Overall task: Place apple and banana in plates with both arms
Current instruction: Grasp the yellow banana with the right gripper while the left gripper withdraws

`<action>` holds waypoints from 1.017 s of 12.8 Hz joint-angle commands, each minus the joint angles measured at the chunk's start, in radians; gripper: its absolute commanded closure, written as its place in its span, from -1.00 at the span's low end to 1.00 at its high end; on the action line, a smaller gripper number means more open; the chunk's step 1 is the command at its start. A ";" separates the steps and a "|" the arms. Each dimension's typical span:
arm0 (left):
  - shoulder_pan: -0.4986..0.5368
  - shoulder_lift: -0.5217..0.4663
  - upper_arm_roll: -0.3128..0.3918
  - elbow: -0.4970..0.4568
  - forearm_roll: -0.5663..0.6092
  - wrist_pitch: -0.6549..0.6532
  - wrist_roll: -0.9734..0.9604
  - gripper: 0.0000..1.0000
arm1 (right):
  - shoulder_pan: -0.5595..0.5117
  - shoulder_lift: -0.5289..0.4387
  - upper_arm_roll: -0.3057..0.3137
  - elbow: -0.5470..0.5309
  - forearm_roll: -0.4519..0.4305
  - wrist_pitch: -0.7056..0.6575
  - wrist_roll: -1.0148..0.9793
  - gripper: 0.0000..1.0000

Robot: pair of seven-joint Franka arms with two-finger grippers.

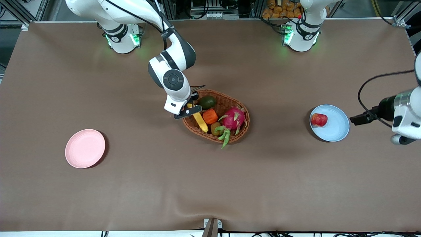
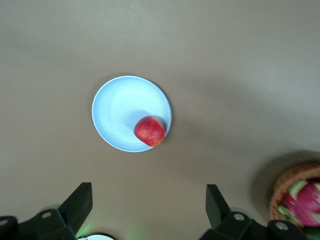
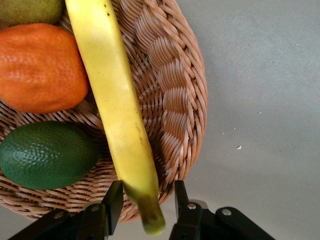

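Lowest in the front view lay the pink plate (image 1: 85,148), bare. Right gripper (image 1: 190,109) was down in the wicker basket (image 1: 230,97), its fingers (image 3: 114,202) set around the banana (image 1: 200,121) near one end. Left gripper (image 2: 148,209), wide open and holding nothing, hung above the table near the blue plate (image 1: 337,126), where the apple (image 1: 318,119) lay.

Brown cloth-covered table (image 1: 210,184), metal frame rails (image 1: 19,13) alongside.

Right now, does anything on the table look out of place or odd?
Only a small thing: the apple sits at the edge of the blue plate, off centre, toward the basket. Nothing looks spilled or damaged.
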 commanded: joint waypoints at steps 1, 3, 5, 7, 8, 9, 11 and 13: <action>0.005 -0.126 -0.051 -0.004 0.019 -0.025 0.012 -1.00 | 0.018 0.008 -0.013 0.006 -0.006 0.009 0.004 0.08; 0.008 -0.169 -0.073 -0.003 0.007 -0.025 0.045 -1.00 | 0.018 0.008 -0.013 0.006 -0.006 0.008 0.004 0.20; 0.013 -0.183 -0.070 -0.003 0.005 -0.020 0.120 -1.00 | 0.018 0.008 -0.013 0.008 -0.006 0.009 0.004 0.49; 0.018 -0.180 -0.067 -0.001 0.007 0.007 0.153 -1.00 | 0.021 0.000 -0.013 0.006 -0.006 -0.003 0.004 1.00; 0.013 -0.178 -0.053 -0.001 0.005 0.038 0.191 -1.00 | 0.021 -0.012 -0.013 0.006 -0.006 -0.012 0.006 1.00; -0.037 -0.188 0.014 -0.003 0.005 0.063 0.250 -1.00 | 0.021 -0.027 -0.013 0.009 -0.004 -0.032 0.007 1.00; -0.265 -0.236 0.285 -0.029 -0.033 0.057 0.275 -1.00 | 0.009 -0.073 -0.016 0.015 -0.004 -0.094 0.010 1.00; -0.317 -0.301 0.349 -0.102 -0.068 0.055 0.288 -1.00 | -0.021 -0.145 -0.018 0.041 0.002 -0.205 0.009 1.00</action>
